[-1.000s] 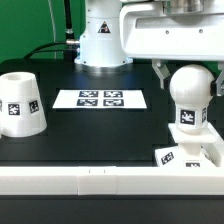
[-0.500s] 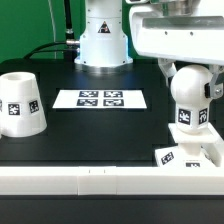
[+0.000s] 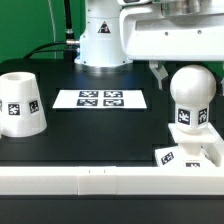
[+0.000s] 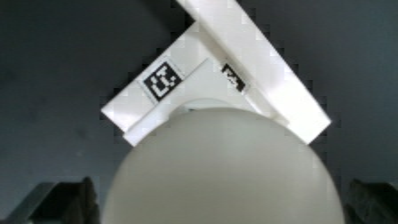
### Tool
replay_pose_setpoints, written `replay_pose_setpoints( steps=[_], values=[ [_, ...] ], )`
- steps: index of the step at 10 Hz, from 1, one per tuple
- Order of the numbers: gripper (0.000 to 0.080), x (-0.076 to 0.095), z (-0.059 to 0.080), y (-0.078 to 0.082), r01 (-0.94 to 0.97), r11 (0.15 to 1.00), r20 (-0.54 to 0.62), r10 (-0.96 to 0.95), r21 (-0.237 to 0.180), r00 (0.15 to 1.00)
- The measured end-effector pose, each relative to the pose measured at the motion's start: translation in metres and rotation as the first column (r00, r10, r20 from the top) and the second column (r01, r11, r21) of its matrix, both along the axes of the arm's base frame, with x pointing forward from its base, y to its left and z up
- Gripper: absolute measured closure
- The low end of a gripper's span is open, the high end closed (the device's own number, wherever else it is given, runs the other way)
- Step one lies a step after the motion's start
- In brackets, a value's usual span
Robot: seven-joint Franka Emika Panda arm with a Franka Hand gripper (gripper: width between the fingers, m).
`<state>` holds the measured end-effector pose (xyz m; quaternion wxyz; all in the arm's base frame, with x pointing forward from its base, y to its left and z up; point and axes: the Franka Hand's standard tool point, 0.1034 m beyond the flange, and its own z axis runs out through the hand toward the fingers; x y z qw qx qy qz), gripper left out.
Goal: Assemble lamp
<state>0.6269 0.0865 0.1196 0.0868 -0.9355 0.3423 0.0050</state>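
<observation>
The bulb stood upright on the base at the table's edge. The jaws hung released either side of its top, not touching.

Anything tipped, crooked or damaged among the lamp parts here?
Nothing stands out. The bulb stands upright on the base, and the shade stands upright well apart from them. No damage shows.
</observation>
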Motion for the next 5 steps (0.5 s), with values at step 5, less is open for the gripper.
replay_pose_setpoints(
  steps=[5],
  values=[
    [0.0101, -0.0001, 0.0, -0.0009, -0.387, 0.92, 0.052, 0.39, -0.053, 0.919]
  ],
)
